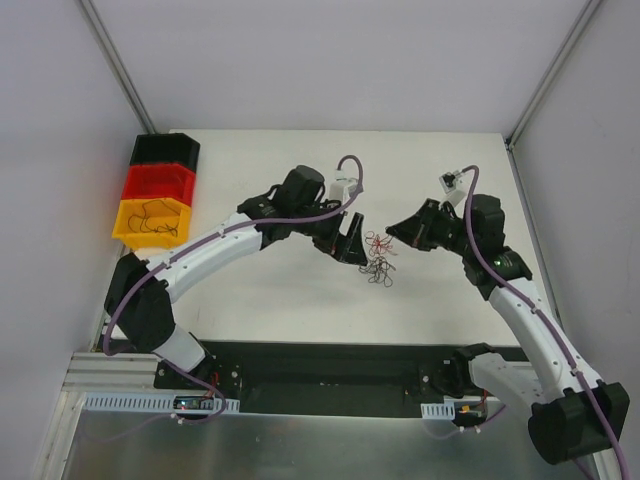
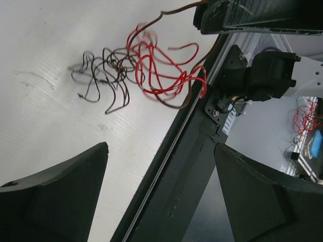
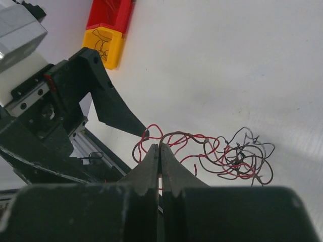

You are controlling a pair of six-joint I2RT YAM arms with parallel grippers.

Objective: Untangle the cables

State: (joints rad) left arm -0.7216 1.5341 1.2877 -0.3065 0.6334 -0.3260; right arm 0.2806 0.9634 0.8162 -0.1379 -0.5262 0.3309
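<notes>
The right end effector [image 3: 160,147] is pinched shut, apparently on a brown strand of the cables [image 3: 222,154] — the left end effector [image 2: 160,151] stands wide open just beside them. They hang above the bench [image 1: 270,300] between the arms as one knotted red, brown and black clump — I judge nearly all the separating is left.

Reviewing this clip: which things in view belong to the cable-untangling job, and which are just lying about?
Job:
- cables, a red, brown and black tangle hanging above the table
- right jaws, shut on a strand
- left jaws, open beside the tangle

Lying about:
- black bin, red bin and yellow bin, together at the far left; the yellow one holds dark wires
</notes>
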